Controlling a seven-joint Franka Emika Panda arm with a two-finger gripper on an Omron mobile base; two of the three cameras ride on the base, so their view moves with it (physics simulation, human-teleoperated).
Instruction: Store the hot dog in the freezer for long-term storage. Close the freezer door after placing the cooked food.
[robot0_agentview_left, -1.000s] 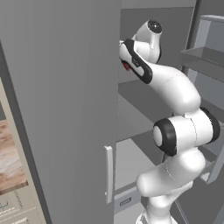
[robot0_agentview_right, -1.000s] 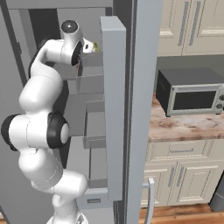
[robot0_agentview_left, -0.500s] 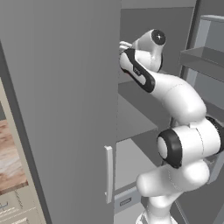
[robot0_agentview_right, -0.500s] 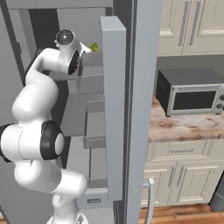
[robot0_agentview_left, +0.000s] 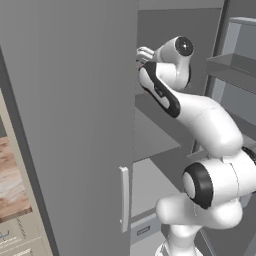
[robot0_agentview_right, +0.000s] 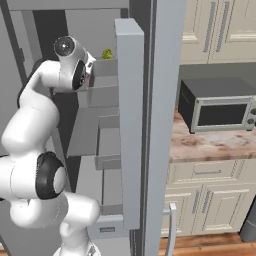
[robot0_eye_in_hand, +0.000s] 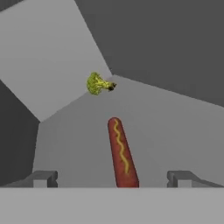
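Inside the freezer (robot0_agentview_right: 85, 130), the hot dog (robot0_eye_in_hand: 122, 154) lies flat on a grey shelf (robot0_eye_in_hand: 175, 131), a wavy yellow line of mustard along its top. The gripper (robot0_eye_in_hand: 111, 178) hangs released just above it, its fingertips (robot0_eye_in_hand: 43, 178) spread wide to either side of the sausage's near end and touching nothing. In the hand view, a small green leafy item (robot0_eye_in_hand: 99, 83) sits at about 11 o'clock from the hot dog, apart from it, in the shelf's back corner. The freezer door (robot0_agentview_left: 70, 125) stands open, its white handle (robot0_agentview_left: 124, 199) showing in the left base view. A microwave (robot0_agentview_right: 217, 110) rests on the counter (robot0_agentview_right: 210, 145) beside the unit.
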